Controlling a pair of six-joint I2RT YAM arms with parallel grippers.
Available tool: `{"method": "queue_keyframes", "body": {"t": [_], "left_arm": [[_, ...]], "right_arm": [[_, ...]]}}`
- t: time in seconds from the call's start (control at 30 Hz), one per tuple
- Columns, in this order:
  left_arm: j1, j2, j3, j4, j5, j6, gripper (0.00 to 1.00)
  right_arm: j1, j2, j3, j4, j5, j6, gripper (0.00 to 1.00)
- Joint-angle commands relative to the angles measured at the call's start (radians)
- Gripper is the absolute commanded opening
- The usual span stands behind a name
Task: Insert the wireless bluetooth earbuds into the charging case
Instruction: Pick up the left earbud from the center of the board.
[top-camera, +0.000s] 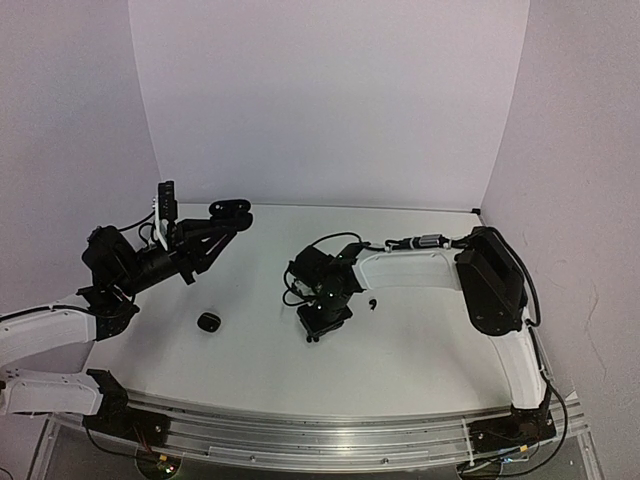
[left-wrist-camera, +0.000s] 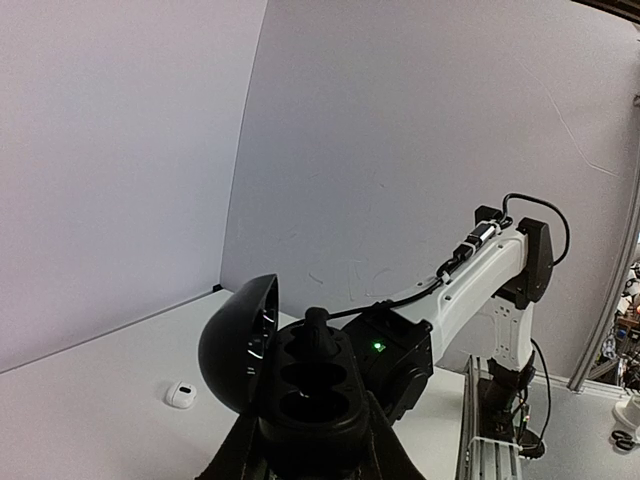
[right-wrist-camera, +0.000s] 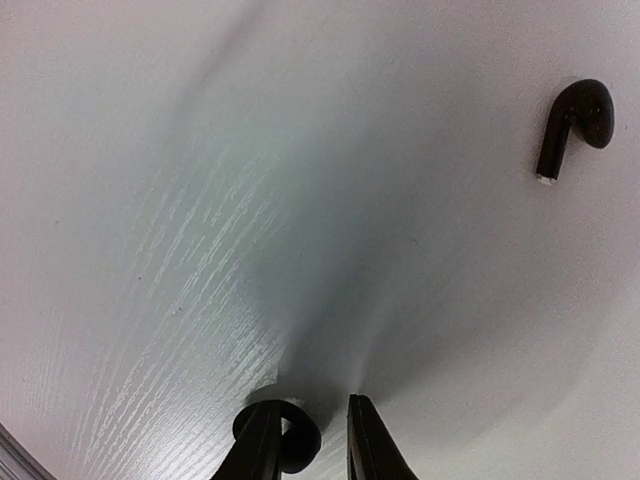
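My left gripper (top-camera: 213, 228) is raised over the table's left side, shut on an open black charging case (top-camera: 232, 208). In the left wrist view the case (left-wrist-camera: 312, 395) sits between the fingers (left-wrist-camera: 232, 455) with its lid swung open to the left. One black earbud (left-wrist-camera: 316, 335) stands in its far slot; the two nearer slots look empty. My right gripper (top-camera: 322, 324) is down on the table at the centre. In the right wrist view its jaws (right-wrist-camera: 310, 405) stand slightly apart, with a black earbud (right-wrist-camera: 298, 443) against the left finger. Another black earbud (right-wrist-camera: 575, 122) lies to the right (top-camera: 372, 302).
A small closed black case (top-camera: 208, 321) lies on the table in front of the left arm. A small white case (left-wrist-camera: 181, 394) lies on the table below the held case's lid. Flat white walls stand at the back and sides.
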Motion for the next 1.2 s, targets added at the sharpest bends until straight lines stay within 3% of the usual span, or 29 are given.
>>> {"method": "queue_keyframes", "body": {"t": [0.0,0.17,0.77,1.17], "left_arm": [[0.007,-0.016,0.0,0.005,0.005,0.02,0.0],[0.007,-0.011,0.001,0.01,0.008,0.023,0.0],[0.007,-0.012,0.002,-0.006,0.009,0.04,0.0],[0.007,-0.014,0.003,-0.01,0.011,0.052,0.0]], "right_arm": [[0.033,-0.029,-0.057,-0.032,-0.028,0.027,0.2],[0.038,-0.05,-0.095,-0.007,-0.029,0.042,0.1],[0.059,-0.114,-0.194,0.042,-0.066,0.085,0.19],[0.064,-0.124,-0.24,0.075,-0.088,0.11,0.19]]}}
